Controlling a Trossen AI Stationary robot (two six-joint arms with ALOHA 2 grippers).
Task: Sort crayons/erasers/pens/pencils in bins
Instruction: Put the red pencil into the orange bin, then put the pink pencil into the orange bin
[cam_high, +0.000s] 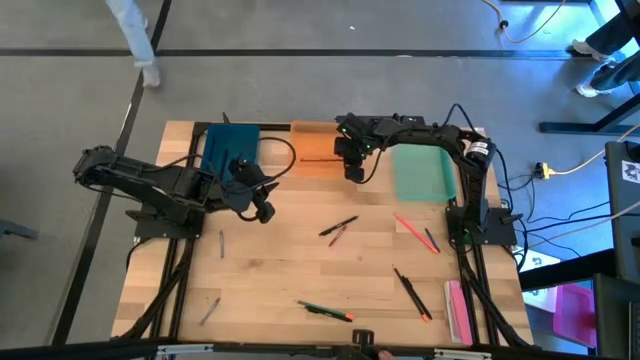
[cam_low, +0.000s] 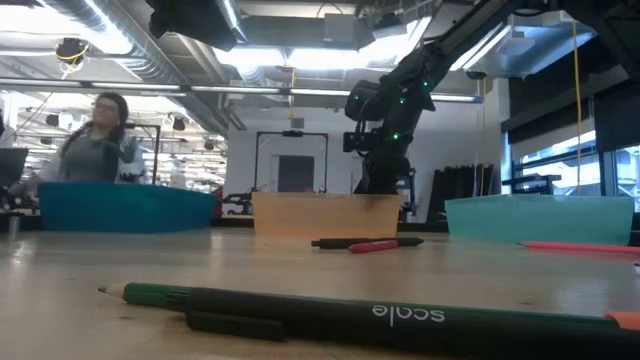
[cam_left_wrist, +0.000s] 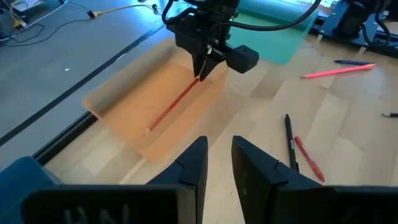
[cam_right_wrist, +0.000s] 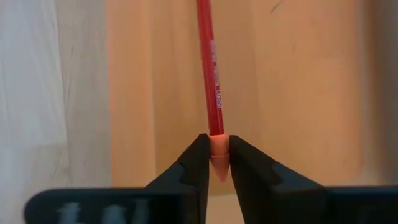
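We hold a red pencil (cam_right_wrist: 210, 68) over the orange bin (cam_left_wrist: 127, 115).
Our right pincer (cam_right_wrist: 214, 163), clamped on its very end, may let it swing past the bin's rim; the left pincer (cam_left_wrist: 217, 163) waits apart.

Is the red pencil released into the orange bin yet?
No. The right gripper is shut on the red pencil, which slants down into the orange bin.

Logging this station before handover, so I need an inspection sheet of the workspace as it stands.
Surface: wooden table, pens and pencils scattered.
Job's things: teal bin, orange bin, mint bin; red pencil over the orange bin.
Clutter: pink item at the table's right edge.
Grippers: right gripper shut on the red pencil; left gripper slightly open, empty.
Cables: yellow cable on floor.
Surroundings: person beyond the table.
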